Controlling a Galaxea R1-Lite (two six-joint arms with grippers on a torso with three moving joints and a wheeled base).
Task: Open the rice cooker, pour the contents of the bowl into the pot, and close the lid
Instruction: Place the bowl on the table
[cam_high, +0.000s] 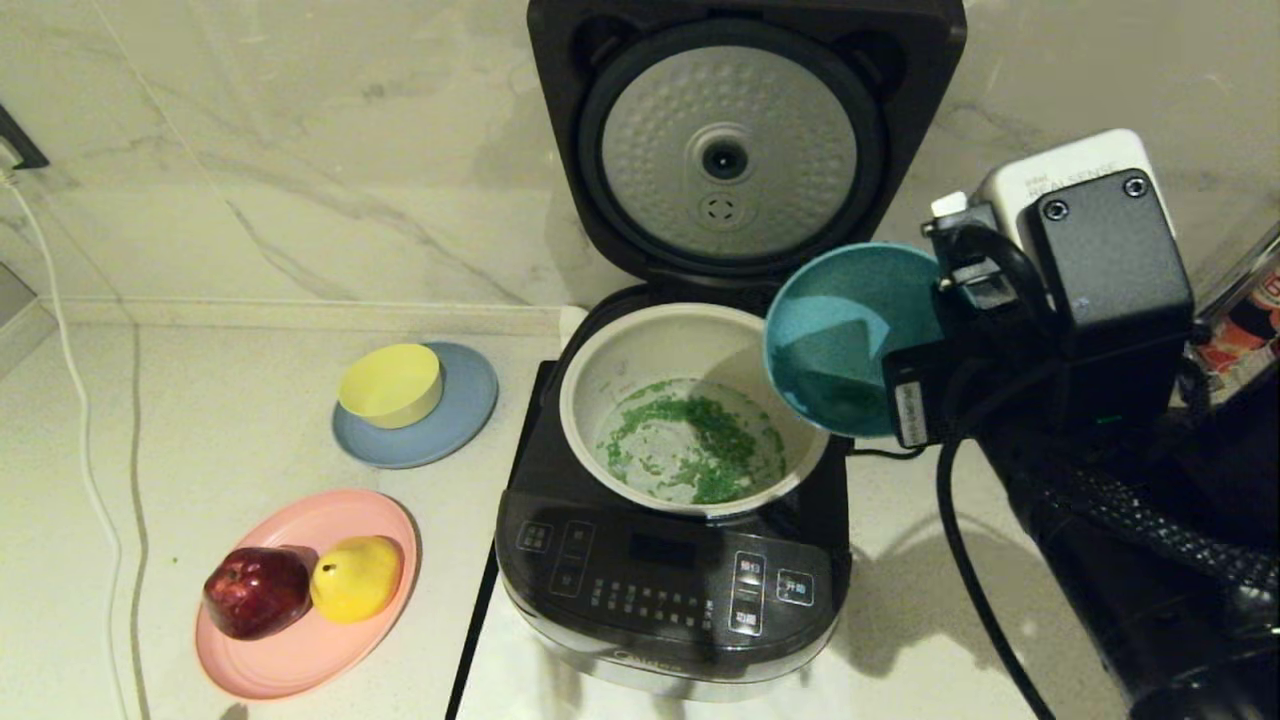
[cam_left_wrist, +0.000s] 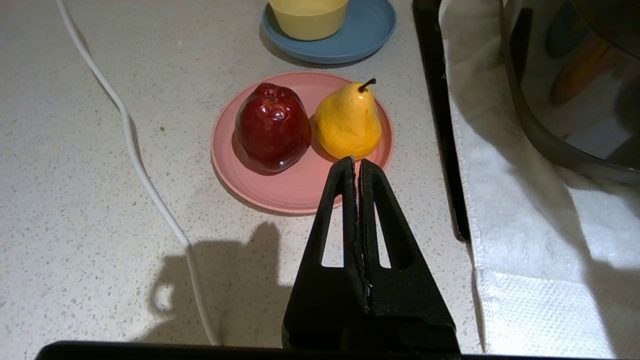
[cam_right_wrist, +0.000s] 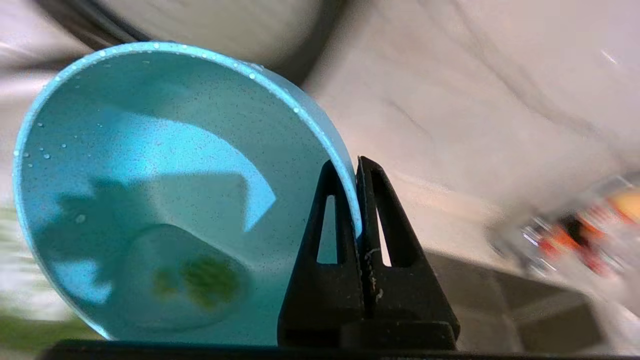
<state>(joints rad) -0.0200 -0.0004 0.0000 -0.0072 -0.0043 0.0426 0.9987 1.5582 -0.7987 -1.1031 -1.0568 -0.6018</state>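
The black rice cooker (cam_high: 670, 590) stands open, its lid (cam_high: 735, 150) upright with the dimpled silver plate facing me. Green chopped bits (cam_high: 700, 450) lie spread over the bottom of the cream-white pot (cam_high: 640, 345). My right gripper (cam_right_wrist: 354, 167) is shut on the rim of the teal-blue bowl (cam_high: 845, 335), which hangs tipped on its side over the pot's right edge. A few green bits (cam_right_wrist: 207, 280) still cling inside the bowl (cam_right_wrist: 150, 200). My left gripper (cam_left_wrist: 356, 162) hangs shut and empty above the counter, left of the cooker.
A yellow bowl (cam_high: 390, 385) sits on a blue-grey plate (cam_high: 465, 420) left of the cooker. A pink plate (cam_high: 300, 640) holds a red apple (cam_high: 257, 592) and a yellow pear (cam_high: 357, 577). A white cable (cam_high: 75, 400) runs along the far left. A white towel (cam_left_wrist: 525, 225) lies under the cooker.
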